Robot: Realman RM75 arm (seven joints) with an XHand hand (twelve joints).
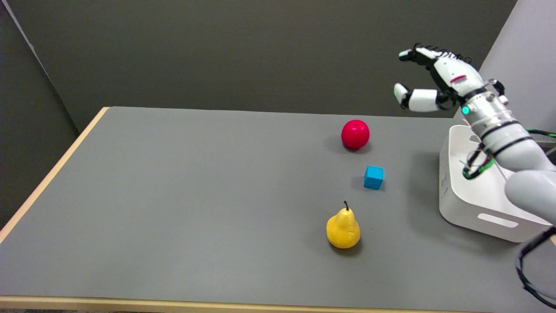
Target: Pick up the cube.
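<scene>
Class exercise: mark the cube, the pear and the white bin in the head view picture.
cube (373,177): head view, on its blue front face.
pear (343,231): head view, on its yellow body.
white bin (469,204): head view, on its outer side wall.

A grey matte tabletop (195,195) fills most of the view, edged along its left and near sides by a pale wood-coloured band (52,174). Its far edge runs straight across the upper third of the view, and its far left corner is rounded. Behind it stands a dark grey-brown wall (239,52), plain and evenly lit. At the far left a darker panel (21,108) meets that wall along a slanting seam. At the upper right a lighter grey panel (525,48) leans in. Light is soft and diffuse, falling from above, with only faint shadows on the tabletop.
</scene>
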